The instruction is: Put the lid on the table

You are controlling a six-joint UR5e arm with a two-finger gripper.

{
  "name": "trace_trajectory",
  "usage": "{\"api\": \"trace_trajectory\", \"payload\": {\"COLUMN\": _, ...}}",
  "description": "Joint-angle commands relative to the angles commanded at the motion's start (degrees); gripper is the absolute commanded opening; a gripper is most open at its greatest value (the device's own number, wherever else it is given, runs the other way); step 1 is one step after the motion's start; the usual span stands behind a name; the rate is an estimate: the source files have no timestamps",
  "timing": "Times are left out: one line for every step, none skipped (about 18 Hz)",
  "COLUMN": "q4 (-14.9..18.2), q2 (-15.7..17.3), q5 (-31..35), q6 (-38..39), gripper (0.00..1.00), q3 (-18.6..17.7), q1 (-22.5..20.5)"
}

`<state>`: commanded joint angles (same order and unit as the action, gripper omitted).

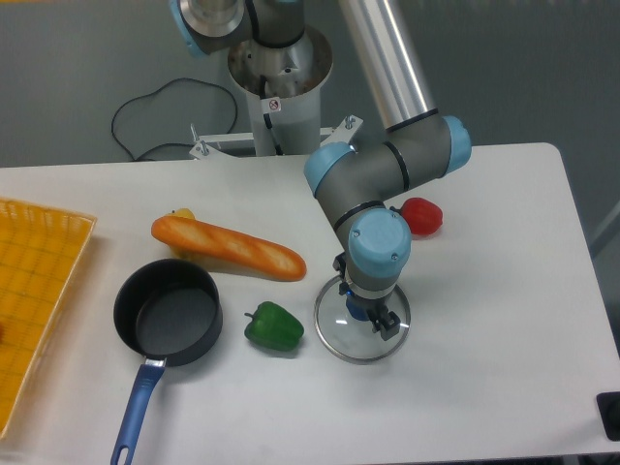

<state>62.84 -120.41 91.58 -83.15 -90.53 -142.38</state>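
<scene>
Glass lid (pixel 341 334) flat on table (pixel 484 329); knob hidden under wrist, jaws' state unreadable.

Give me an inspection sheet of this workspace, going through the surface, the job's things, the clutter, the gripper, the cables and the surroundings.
Surface: white table with rounded corners.
Job's things: glass lid with blue knob lies flat on the table, right of the green pepper; the pot stands uncovered.
Clutter: baguette behind the pot, red pepper behind the arm, yellow tray at the left edge, a small yellow item half hidden behind the baguette.
Gripper: gripper points down at the lid's knob; grip cannot be told.
Cables: black cable loops behind the table, left of the robot base.
Surroundings: grey wall, dark object at the lower right corner.
</scene>
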Motion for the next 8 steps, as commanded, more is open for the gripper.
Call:
{"api": "trace_trajectory", "payload": {"q4": -0.09, "q2": 0.0, "q5": 0.17, "q6": 0.26, "gripper": 1.0, "q3": 0.17, "q1": 0.17}}
{"api": "trace_trajectory", "payload": {"q4": -0.09, "q2": -0.09, "q5": 0.26, "q6": 0.53, "gripper": 1.0, "q3": 0.35, "q1": 0.61}}
{"api": "trace_trajectory", "payload": {"q4": -0.09, "q2": -0.09, "q5": 0.26, "q6": 0.53, "gripper": 1.0, "q3": 0.61, "q1": 0.88}}
{"api": "trace_trajectory", "payload": {"q4": -0.09, "q2": 0.0, "q5": 0.18, "q6": 0.62, "gripper": 1.0, "q3": 0.62, "q1": 0.88}}
{"api": "trace_trajectory", "payload": {"q4": -0.09, "q2": 0.09, "q5": 0.09, "q6": 0.62, "gripper": 1.0, "q3": 0.62, "q1": 0.88}}
{"api": "trace_trajectory", "payload": {"q4": -0.09, "q2": 0.09, "q5": 0.09, "q6": 0.62, "gripper": 1.0, "q3": 0.62, "q1": 0.79}}
{"api": "trace_trajectory", "payload": {"q4": -0.09, "q2": 0.09, "q5": 0.09, "q6": 0.62, "gripper": 1.0, "q3": 0.62, "q1": 0.79}}
{"api": "trace_trajectory", "payload": {"q4": -0.09, "q2": 0.09, "q5": 0.09, "q6": 0.62, "gripper": 1.0, "q3": 0.62, "q1": 0.79}}
